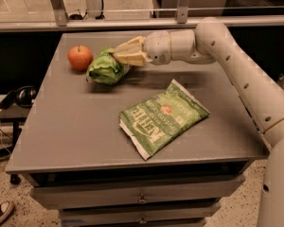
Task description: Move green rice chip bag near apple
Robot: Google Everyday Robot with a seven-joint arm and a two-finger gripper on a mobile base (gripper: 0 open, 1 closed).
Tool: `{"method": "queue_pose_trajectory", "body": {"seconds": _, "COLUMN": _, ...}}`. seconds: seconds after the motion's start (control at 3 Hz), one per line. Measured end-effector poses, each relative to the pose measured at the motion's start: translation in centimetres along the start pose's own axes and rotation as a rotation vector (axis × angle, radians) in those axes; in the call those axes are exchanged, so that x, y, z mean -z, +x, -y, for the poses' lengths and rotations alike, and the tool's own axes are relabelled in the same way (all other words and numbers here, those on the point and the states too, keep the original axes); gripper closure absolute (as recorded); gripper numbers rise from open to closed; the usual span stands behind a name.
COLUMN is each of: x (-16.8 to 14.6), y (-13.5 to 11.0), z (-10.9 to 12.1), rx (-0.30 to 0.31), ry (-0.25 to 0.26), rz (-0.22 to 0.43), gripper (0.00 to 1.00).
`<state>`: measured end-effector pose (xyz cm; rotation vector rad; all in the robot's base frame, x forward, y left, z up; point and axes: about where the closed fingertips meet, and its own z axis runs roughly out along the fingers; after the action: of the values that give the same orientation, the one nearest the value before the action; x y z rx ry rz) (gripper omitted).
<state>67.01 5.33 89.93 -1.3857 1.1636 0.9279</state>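
Green and crumpled, the rice chip bag (105, 68) sits at the far left of the grey table (85, 126), just beside the apple (80, 57), with the gripper (125, 55) opening at its right end. Placement looks nearly done, so what matters now is a gentle release: let go without dragging the bag, and avoid nudging the apple, which could roll. Well apart, nearer the front, lies the big chip bag (163, 117). Drawers (142, 195) under the table are closed, contents hidden
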Motion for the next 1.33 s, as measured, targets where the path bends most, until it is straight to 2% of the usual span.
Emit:
{"method": "queue_pose_trajectory", "body": {"seconds": 0.33, "x": 0.7, "y": 0.1, "z": -0.1, "rx": 0.016, "ry": -0.021, "rz": -0.017, "gripper": 0.13}}
{"method": "queue_pose_trajectory", "body": {"seconds": 0.67, "x": 1.7, "y": 0.3, "z": -0.2, "rx": 0.016, "ry": -0.029, "rz": -0.035, "gripper": 0.00}}
{"method": "queue_pose_trajectory", "body": {"seconds": 1.33, "x": 10.1, "y": 1.3, "z": 1.4, "rx": 0.007, "ry": 0.046, "rz": -0.153, "gripper": 0.00}}
